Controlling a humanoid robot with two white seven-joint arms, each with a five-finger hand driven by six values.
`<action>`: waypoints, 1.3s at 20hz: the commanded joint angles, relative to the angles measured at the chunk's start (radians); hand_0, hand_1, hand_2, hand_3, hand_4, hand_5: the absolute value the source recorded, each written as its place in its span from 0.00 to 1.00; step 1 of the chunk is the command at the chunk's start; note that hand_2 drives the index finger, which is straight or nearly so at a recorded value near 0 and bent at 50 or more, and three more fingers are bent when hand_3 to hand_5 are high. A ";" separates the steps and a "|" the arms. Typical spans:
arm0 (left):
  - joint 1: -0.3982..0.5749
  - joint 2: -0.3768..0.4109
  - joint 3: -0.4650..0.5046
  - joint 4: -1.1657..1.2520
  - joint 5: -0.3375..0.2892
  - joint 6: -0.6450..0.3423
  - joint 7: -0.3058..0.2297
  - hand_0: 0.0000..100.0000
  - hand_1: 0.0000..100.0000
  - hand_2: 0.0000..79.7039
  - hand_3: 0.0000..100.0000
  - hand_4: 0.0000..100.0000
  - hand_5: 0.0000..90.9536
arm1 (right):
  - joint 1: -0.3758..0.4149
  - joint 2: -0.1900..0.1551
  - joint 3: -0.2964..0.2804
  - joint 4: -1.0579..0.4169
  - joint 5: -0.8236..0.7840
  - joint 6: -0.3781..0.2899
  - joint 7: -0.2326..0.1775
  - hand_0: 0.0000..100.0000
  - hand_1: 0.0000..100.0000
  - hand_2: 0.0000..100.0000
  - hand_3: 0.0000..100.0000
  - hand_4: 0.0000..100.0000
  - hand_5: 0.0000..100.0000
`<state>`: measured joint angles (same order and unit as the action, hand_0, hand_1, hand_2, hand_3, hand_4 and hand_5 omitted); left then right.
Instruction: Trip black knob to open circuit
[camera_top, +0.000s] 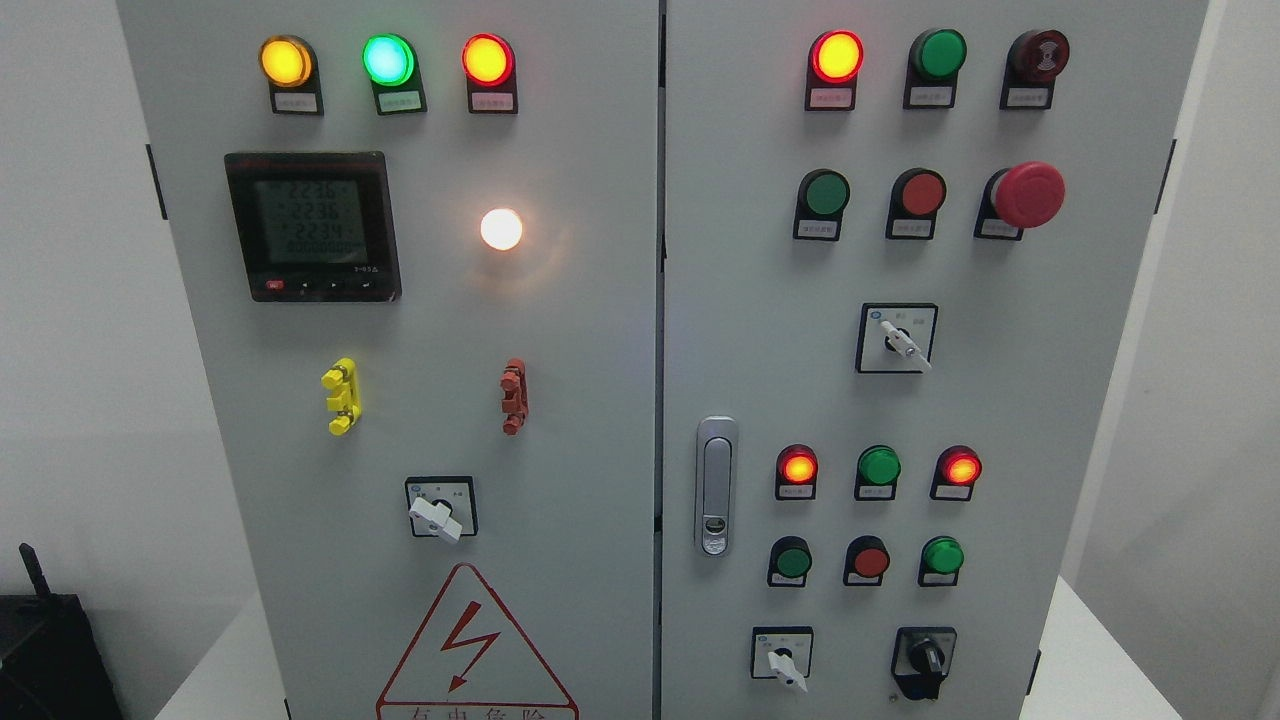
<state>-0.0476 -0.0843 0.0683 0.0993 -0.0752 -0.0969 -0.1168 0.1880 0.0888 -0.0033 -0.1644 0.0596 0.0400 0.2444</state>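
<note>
Sitting untouched at the lower right corner of the grey metal cabinet door, the black rotary knob points up, with neither robot hand in view.

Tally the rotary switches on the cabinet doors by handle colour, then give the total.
White switches: 3
Black knob: 1
Total: 4
</note>
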 joint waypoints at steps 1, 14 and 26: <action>0.000 0.000 0.001 -0.016 0.000 0.000 0.000 0.12 0.39 0.00 0.00 0.00 0.00 | -0.002 0.000 -0.017 0.000 0.000 0.000 0.009 0.00 0.07 0.00 0.00 0.00 0.00; 0.000 0.000 0.001 -0.016 0.000 0.000 0.000 0.12 0.39 0.00 0.00 0.00 0.00 | 0.059 -0.014 -0.035 -0.259 -0.014 -0.043 -0.054 0.00 0.06 0.00 0.00 0.00 0.00; 0.000 0.000 0.001 -0.016 0.000 0.000 0.000 0.12 0.39 0.00 0.00 0.00 0.00 | 0.096 -0.047 -0.037 -0.593 -0.007 -0.396 -0.109 0.00 0.02 0.00 0.00 0.00 0.00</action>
<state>-0.0476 -0.0843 0.0684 0.0993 -0.0752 -0.0969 -0.1168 0.2715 0.0526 -0.0313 -0.5044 0.0500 -0.2717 0.1450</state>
